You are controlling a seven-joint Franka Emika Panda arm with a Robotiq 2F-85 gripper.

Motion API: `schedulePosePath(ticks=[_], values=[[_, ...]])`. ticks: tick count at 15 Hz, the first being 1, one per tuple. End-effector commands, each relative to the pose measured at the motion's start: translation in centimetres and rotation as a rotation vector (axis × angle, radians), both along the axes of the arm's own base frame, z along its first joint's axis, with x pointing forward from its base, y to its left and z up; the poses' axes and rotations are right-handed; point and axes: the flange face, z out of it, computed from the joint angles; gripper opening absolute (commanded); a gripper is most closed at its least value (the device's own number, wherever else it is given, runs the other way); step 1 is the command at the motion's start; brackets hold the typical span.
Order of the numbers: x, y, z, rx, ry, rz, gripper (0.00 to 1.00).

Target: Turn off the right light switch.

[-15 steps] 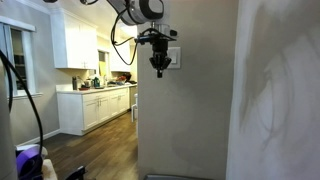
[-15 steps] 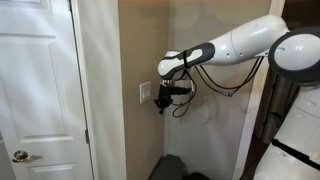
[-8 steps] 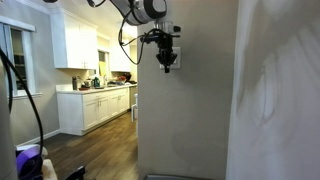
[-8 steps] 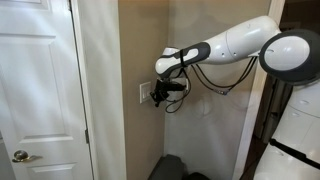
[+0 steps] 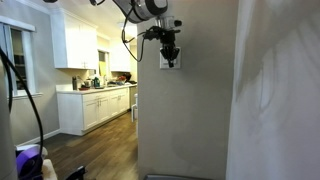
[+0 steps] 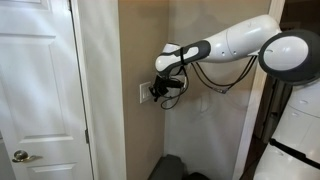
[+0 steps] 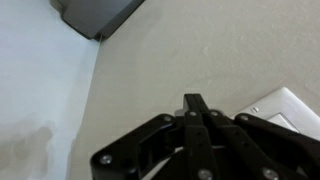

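Note:
A white square wall plate (image 6: 146, 93) sits on the beige wall (image 6: 140, 140); it also shows in an exterior view (image 5: 170, 63) and at the right edge of the wrist view (image 7: 290, 108). The right light switch and its left twin are too small or covered to tell apart. My gripper (image 6: 157, 92) is shut, its fingers pressed together into one tip (image 7: 193, 103), and that tip is at the plate (image 5: 171, 58). Whether it touches a rocker I cannot tell.
A white door (image 6: 35, 90) with a knob (image 6: 20, 156) stands beside the wall corner. A kitchen with white cabinets (image 5: 95, 105) lies beyond the wall. A white robot base (image 6: 295, 130) stands close by. A dark object (image 7: 95, 15) lies on the floor below.
The gripper has moved in along the wall toward the plate, from a little off it to right at it. The fingers stay shut.

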Motion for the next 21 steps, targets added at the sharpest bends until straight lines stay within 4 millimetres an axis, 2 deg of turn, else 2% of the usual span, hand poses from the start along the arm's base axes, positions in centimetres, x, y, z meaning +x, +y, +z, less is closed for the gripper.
schedulePosePath(ticks=[1,6,13,21], values=[[0.9,0.0,0.2,0.022,-0.037,-0.08,0.0],[1.3,0.0,0.1,0.06,-0.081,-0.149,0.0],[0.6,0.3,2.3,0.039,-0.175,-0.085,0.0],[0.5,0.3,2.4,0.095,-0.177,-0.052,0.0]])
